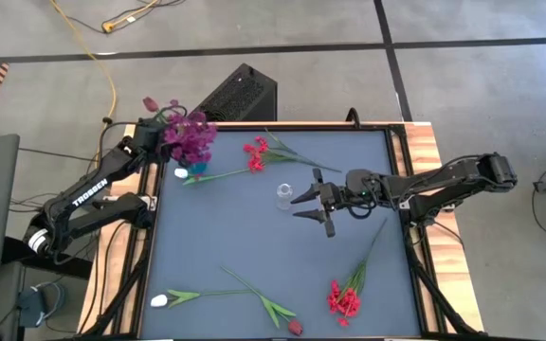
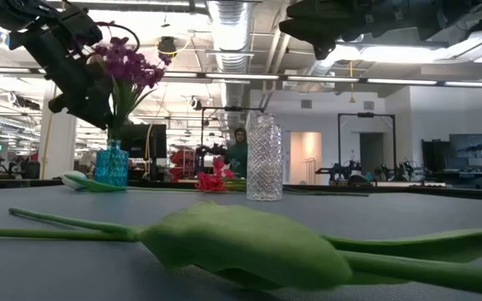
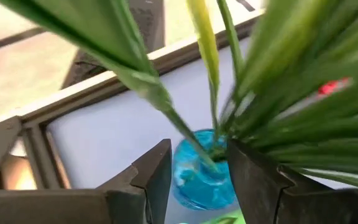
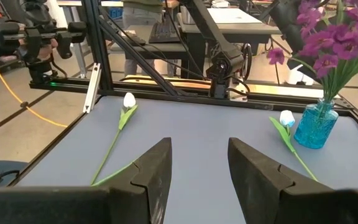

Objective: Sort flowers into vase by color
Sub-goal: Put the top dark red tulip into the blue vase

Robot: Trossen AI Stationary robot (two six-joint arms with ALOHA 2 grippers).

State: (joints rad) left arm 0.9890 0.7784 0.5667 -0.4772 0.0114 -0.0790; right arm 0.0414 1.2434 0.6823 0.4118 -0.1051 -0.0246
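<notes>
Purple flowers (image 1: 190, 140) stand upright in a blue vase (image 1: 195, 169) at the table's far left; their stems go down into its neck (image 3: 211, 148). My left gripper (image 3: 199, 180) is open just above the vase (image 3: 197, 177), one finger on each side of the stems. A clear glass vase (image 1: 283, 196) stands mid-table. My right gripper (image 1: 309, 202) hovers open and empty just right of it. One white flower (image 1: 181, 173) lies beside the blue vase, another (image 1: 159, 300) at the near left. Red flowers lie at the far middle (image 1: 256, 154) and near right (image 1: 344, 298). My left gripper stands open around the purple flowers' green stems (image 3: 216, 124), coming slanting down from the table's left. Long leaves (image 3: 291, 124) pass close over one finger (image 3: 253, 174); I cannot tell whether they touch it.
A leafy green stem (image 1: 263, 298) with a dark red bud (image 1: 295, 327) lies along the near edge and fills the low view's foreground (image 2: 249, 247). A raised black frame (image 1: 415, 189) borders the dark mat. A person (image 2: 239, 150) shows in the room beyond.
</notes>
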